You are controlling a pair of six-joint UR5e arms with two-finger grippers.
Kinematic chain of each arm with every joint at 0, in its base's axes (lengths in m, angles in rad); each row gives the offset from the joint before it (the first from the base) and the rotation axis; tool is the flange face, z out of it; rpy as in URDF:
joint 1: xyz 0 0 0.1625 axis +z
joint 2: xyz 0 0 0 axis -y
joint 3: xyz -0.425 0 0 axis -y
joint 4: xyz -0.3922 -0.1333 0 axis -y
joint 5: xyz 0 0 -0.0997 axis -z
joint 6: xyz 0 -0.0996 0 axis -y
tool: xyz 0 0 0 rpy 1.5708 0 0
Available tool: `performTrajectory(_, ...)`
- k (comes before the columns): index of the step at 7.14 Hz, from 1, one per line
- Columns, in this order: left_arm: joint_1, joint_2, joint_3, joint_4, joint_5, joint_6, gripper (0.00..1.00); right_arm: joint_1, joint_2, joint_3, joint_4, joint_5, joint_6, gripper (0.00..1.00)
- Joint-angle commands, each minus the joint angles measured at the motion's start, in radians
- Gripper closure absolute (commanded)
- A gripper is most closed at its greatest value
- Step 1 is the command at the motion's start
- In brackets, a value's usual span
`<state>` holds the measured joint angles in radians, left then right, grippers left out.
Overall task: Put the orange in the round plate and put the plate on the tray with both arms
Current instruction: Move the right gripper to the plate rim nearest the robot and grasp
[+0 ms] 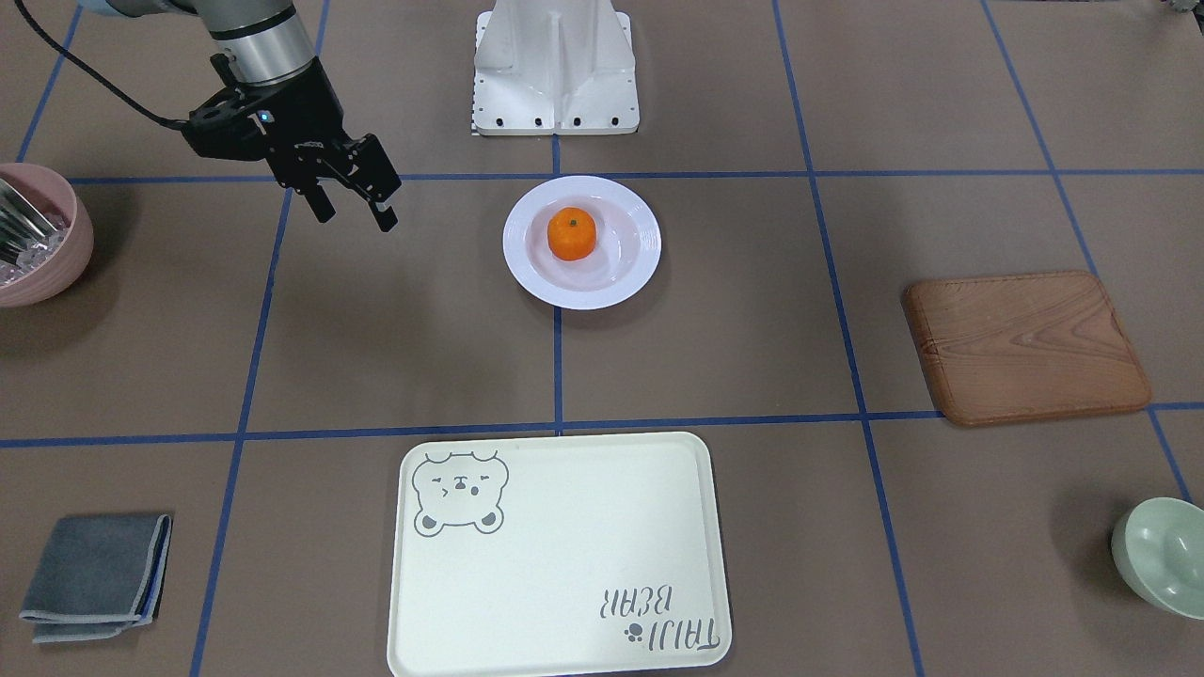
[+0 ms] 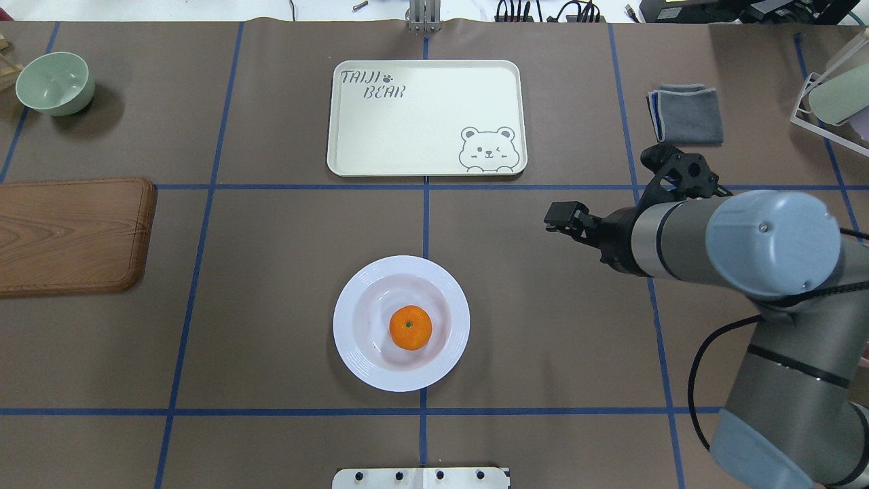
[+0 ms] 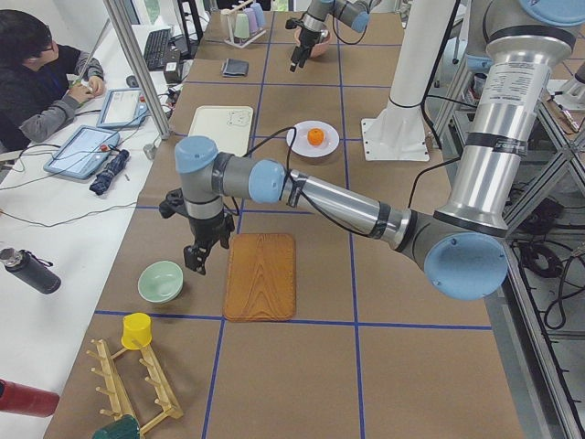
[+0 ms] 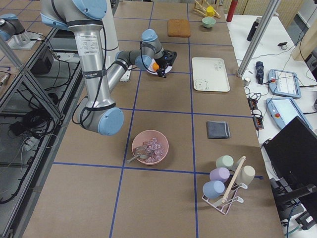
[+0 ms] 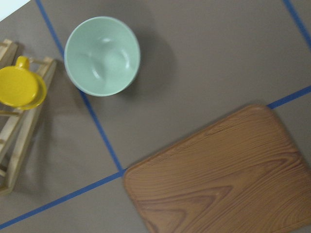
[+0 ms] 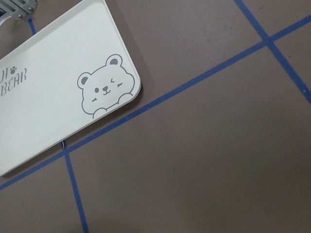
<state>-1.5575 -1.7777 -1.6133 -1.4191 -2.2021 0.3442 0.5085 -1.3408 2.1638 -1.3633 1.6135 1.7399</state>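
The orange (image 1: pixel 572 233) (image 2: pixel 410 327) lies in the sunken centre of the white round plate (image 1: pixel 527 273) (image 2: pixel 353 353), which stands on the table near the robot's base. The cream bear tray (image 1: pixel 555 555) (image 2: pixel 424 119) (image 6: pixel 48 97) sits bare across the table from the plate. My right gripper (image 1: pixel 353 212) (image 2: pixel 563 219) hangs open with nothing between its fingers, off to the plate's side and above the table. My left gripper (image 3: pixel 196 261) shows only in the exterior left view, between the green bowl and the wooden board; it is open.
A brown wooden board (image 1: pixel 1025 348) (image 5: pixel 218 174) and a pale green bowl (image 1: pixel 1162 555) (image 5: pixel 102 56) lie on my left side. On my right are a pink bowl (image 1: pixel 38 235) and a folded grey cloth (image 1: pixel 94 575). A person sits beside the table.
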Motion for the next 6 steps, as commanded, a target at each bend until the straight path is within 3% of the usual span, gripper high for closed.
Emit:
performTrajectory(1, -0.163, 0.064, 0.188, -0.104, -0.082, 0.128, 0.01, -0.096, 0.072, -0.021, 0.009, -0.122, 0.131, 0.02)
performTrajectory(3, -0.222, 0.136, 0.217, -0.138, -0.134, 0.114, 0.01, -0.137, 0.092, -0.031, 0.057, -0.180, 0.220, 0.02)
performTrajectory(5, -0.222, 0.234, 0.202, -0.292, -0.166, 0.092, 0.01, -0.178, 0.072, -0.131, 0.316, -0.271, 0.234, 0.02)
performTrajectory(6, -0.222, 0.236, 0.191, -0.302, -0.168, 0.057, 0.01, -0.235, 0.072, -0.172, 0.376, -0.353, 0.289, 0.02)
